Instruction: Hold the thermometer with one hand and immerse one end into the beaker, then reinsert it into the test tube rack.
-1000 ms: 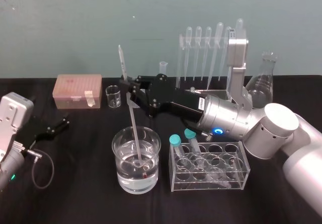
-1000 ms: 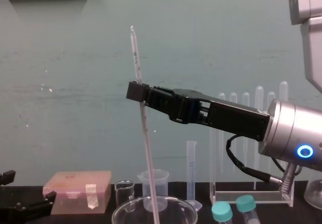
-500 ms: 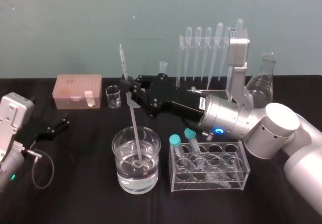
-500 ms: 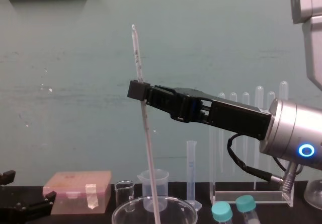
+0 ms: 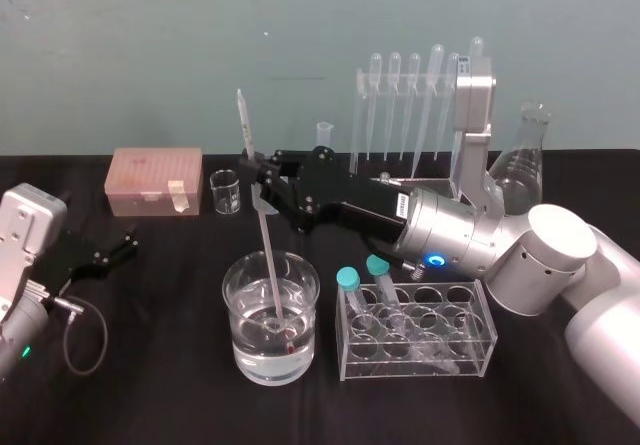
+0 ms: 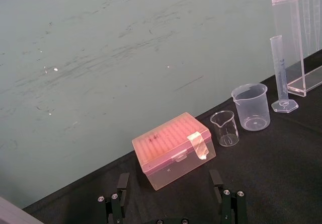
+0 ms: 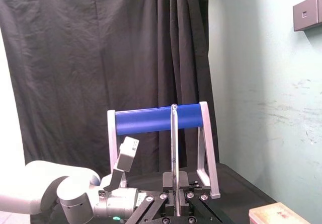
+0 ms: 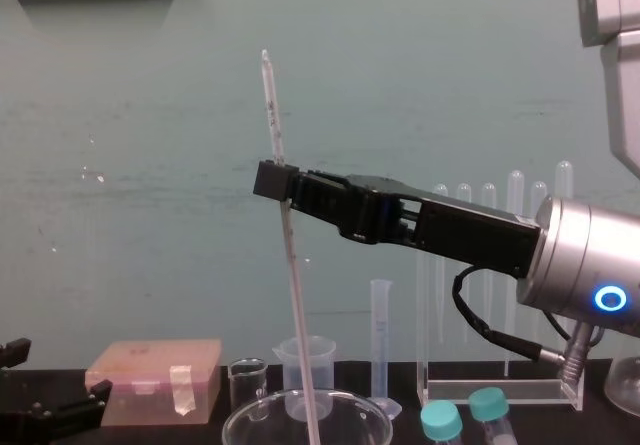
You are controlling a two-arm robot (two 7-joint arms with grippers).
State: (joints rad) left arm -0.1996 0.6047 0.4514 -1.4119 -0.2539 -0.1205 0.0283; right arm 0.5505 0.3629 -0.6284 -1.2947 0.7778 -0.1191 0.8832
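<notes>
Comparing with a moment ago, I see little change: right gripper (image 8: 275, 180) stays clenched on the thermometer (image 8: 293, 285), tip in the beaker (image 5: 245, 357); left gripper (image 5: 128, 242) idles, fingers spread.

Black table (image 5: 150, 395), beaker (image 5: 246, 353), pink box (image 5: 157, 180)

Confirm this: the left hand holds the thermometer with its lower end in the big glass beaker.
Not quite: the right hand holds the thermometer with its lower end in the big glass beaker, as the head view shows. The left hand is parked, open, far left.
</notes>
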